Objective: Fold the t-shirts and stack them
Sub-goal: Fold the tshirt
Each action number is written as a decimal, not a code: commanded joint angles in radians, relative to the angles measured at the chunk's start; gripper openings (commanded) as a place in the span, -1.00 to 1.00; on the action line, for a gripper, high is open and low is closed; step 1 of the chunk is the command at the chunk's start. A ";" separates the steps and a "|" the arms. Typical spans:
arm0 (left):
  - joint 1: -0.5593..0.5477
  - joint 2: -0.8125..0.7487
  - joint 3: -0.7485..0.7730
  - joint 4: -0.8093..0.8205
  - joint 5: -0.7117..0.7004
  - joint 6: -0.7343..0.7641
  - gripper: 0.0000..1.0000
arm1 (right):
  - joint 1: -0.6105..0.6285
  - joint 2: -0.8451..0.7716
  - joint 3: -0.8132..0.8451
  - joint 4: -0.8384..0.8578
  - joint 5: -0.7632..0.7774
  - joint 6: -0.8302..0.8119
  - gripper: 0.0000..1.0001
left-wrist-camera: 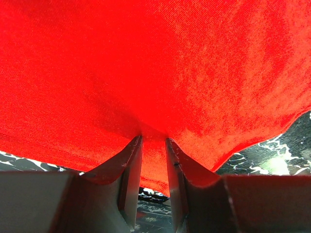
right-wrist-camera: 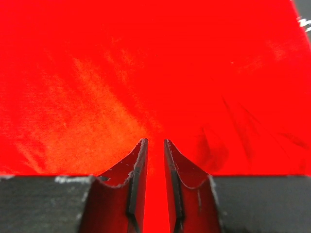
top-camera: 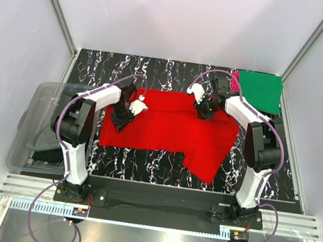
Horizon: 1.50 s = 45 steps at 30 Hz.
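Fold step: red t-shirt [top-camera: 169, 128] lies spread mid-table. Your left gripper [left-wrist-camera: 153, 138] is nearly closed, over cloth near its left edge. Your right gripper [right-wrist-camera: 155, 141] is equally narrow at the far edge (grip unconfirmed). Next you likely need both lifting together, evenly.

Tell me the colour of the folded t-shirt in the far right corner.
The folded t-shirt is green, seen best in the top external view.

There's the spread t-shirt [top-camera: 172, 131], middle of the surface [top-camera: 156, 75]. The folded t-shirt [top-camera: 259, 91] sits in the far right corner, a bin [top-camera: 33, 133] beside the left edge.
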 commanded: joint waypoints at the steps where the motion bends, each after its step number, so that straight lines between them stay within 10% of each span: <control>1: 0.004 0.003 0.027 0.004 0.028 -0.002 -0.40 | 0.005 0.040 0.075 -0.023 0.019 -0.022 -0.48; 36: 0.004 0.034 0.037 0.004 0.037 -0.017 -0.40 | -0.001 0.183 0.138 0.049 0.147 -0.045 -0.44; 45: 0.004 0.033 0.038 0.006 0.037 -0.016 -0.40 | -0.003 0.181 0.137 0.049 0.163 -0.034 -0.95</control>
